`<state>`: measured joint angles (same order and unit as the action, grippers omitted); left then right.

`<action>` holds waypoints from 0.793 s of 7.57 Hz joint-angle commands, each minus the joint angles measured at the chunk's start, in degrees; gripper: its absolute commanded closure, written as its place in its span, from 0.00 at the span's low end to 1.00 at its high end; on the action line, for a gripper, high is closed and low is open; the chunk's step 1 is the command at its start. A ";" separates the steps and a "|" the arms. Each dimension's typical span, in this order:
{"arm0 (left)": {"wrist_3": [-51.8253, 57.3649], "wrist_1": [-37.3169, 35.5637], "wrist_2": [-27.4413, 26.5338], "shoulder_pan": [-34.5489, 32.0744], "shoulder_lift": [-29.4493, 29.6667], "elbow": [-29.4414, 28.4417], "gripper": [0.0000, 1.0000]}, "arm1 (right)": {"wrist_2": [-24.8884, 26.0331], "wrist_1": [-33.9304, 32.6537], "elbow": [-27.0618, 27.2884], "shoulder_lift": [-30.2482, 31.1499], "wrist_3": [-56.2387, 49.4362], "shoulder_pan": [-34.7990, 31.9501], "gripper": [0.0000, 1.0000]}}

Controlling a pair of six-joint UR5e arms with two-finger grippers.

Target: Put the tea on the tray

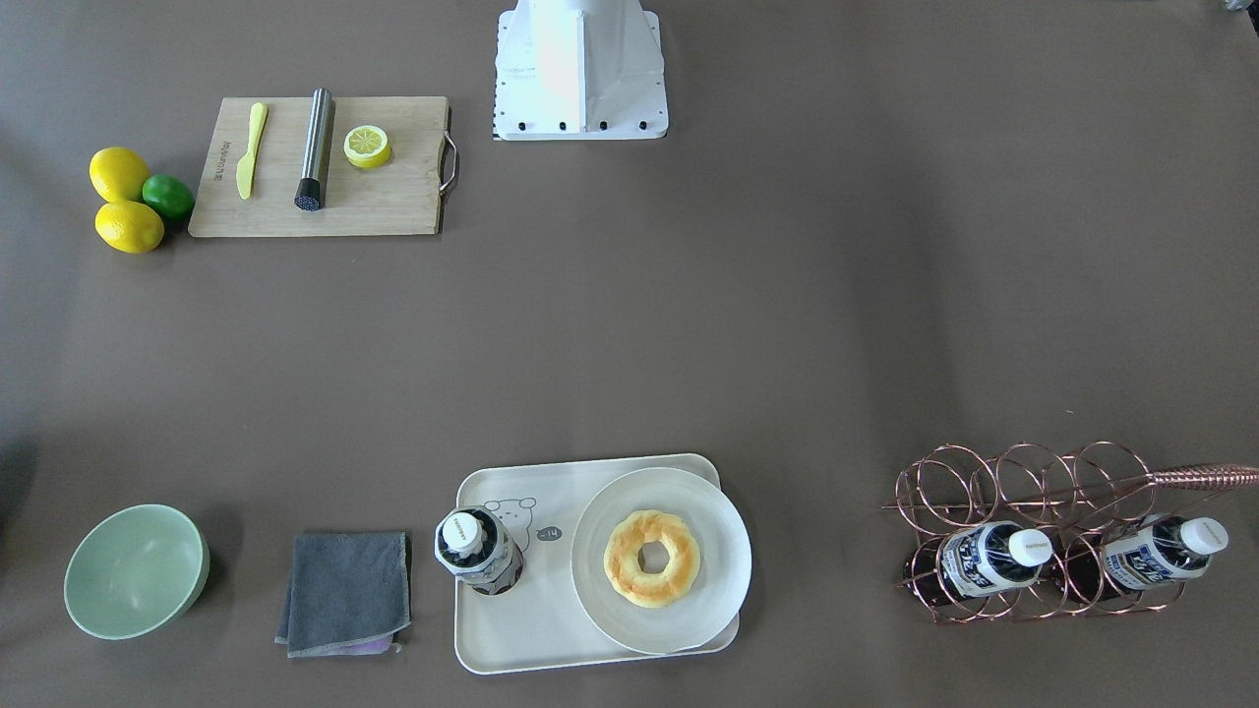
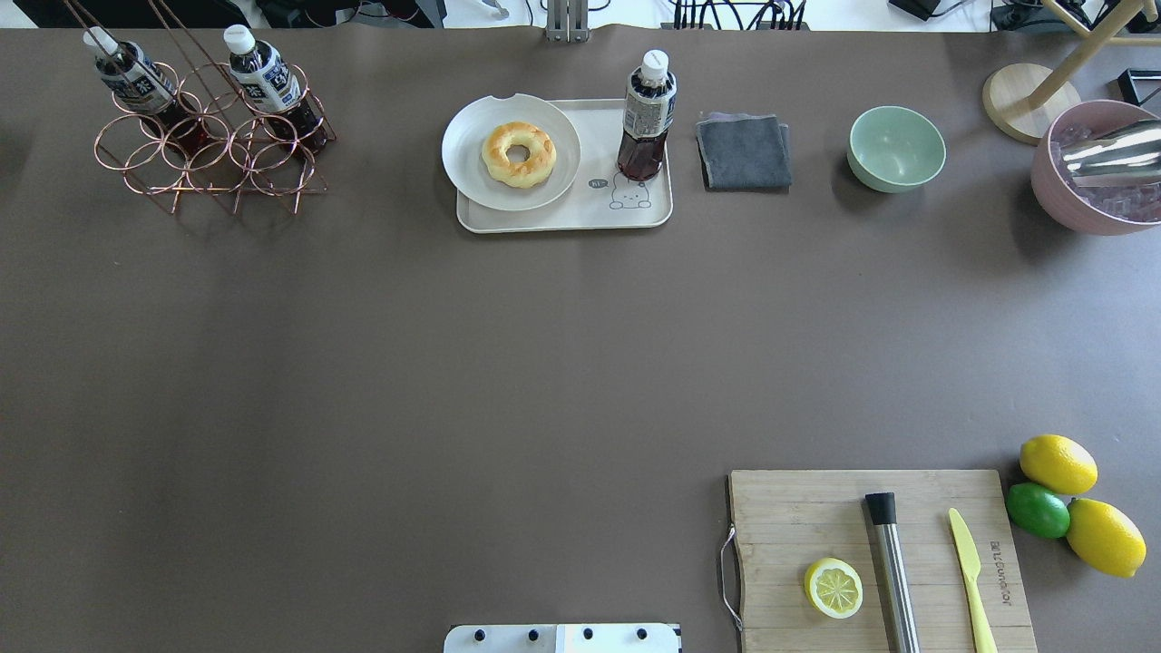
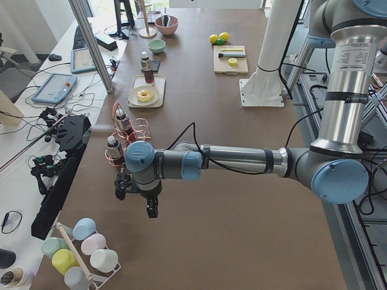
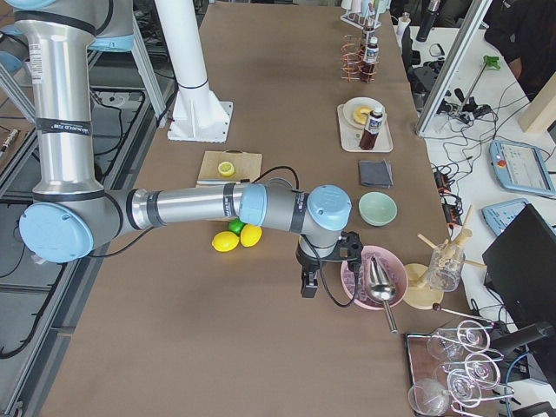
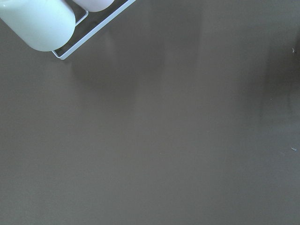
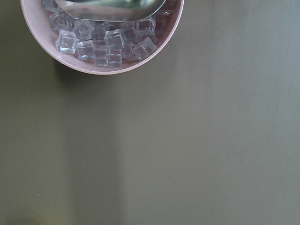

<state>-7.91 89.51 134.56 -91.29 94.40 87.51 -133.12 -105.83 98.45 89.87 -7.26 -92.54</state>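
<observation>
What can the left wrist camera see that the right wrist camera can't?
Only the left wrist view: pale cups in a white wire rack, at its top left corner. Only the right wrist view: a pink bowl full of ice cubes, with a metal scoop in it. Both: bare brown table, and no jaws in sight.

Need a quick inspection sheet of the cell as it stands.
Surface: brown table cover, no spill seen.
Job's things: tea upright on tray, beside plate with doughnut; two like bottles in wire rack.
Clutter: grey cloth, green bowl, cutting board with lemon half, steel muddler, yellow knife; lemons, lime; pink ice bowl.
Grippers: left gripper near cup rack; right gripper beside ice bowl; open or shut, cannot tell.
Cables: black cable loops over each forearm.
Surroundings: side benches with tablets, glassware.
</observation>
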 commanded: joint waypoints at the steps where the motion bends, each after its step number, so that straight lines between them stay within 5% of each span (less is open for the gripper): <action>1: 0.00 0.14 -0.09 0.06 -0.09 -0.06 0.02 | -0.39 0.01 -0.54 0.05 -0.03 -0.01 0.00; 6: 0.00 0.22 -0.26 0.15 0.70 -0.15 0.02 | -0.03 0.10 -0.89 -0.04 0.05 -0.01 0.00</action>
<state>-7.91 89.73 134.36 -91.15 94.89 87.37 -133.20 -105.74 97.83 89.81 -7.29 -92.55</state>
